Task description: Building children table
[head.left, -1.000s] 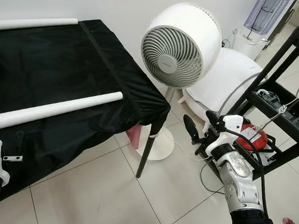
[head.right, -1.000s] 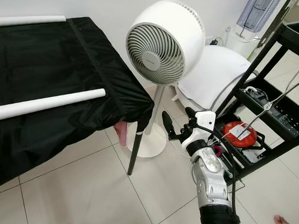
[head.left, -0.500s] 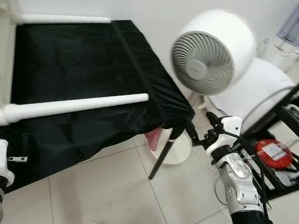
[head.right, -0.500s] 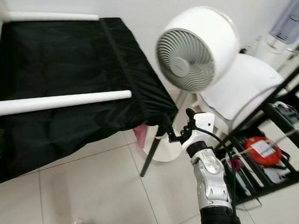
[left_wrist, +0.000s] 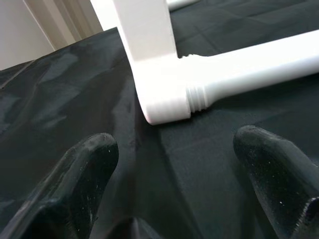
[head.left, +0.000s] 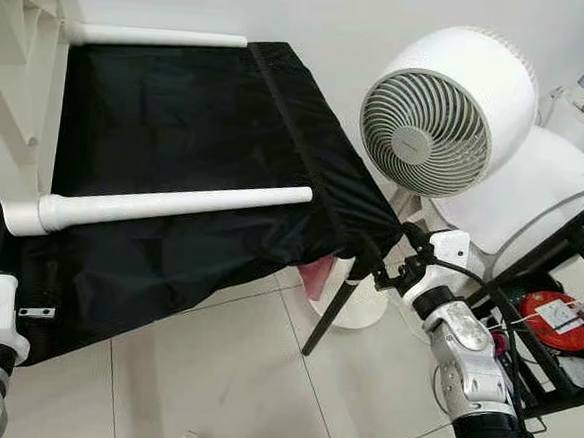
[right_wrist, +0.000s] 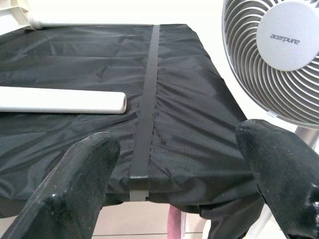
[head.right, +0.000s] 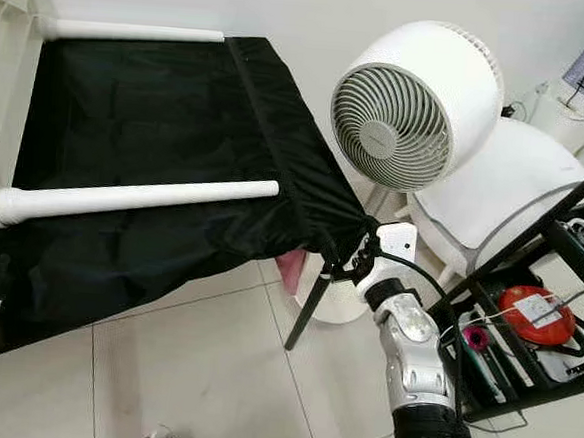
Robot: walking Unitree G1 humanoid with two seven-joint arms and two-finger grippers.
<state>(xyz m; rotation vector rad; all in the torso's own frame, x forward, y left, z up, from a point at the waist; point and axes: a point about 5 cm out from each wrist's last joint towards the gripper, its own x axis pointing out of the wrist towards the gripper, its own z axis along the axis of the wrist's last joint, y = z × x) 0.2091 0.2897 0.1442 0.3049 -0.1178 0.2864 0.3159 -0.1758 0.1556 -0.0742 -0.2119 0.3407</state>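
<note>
Black cloth carries the white tube frame, legs joined to a side piece, so I judge assembly partly done. My left gripper gapes wide just short of the joint; my right gripper, also wide, faces the cloth's corner.

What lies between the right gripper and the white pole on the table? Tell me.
Only black fabric cover, crossed by a sewn strap, lies between the open right gripper and the end of the white pole, as the right wrist view shows.
</note>
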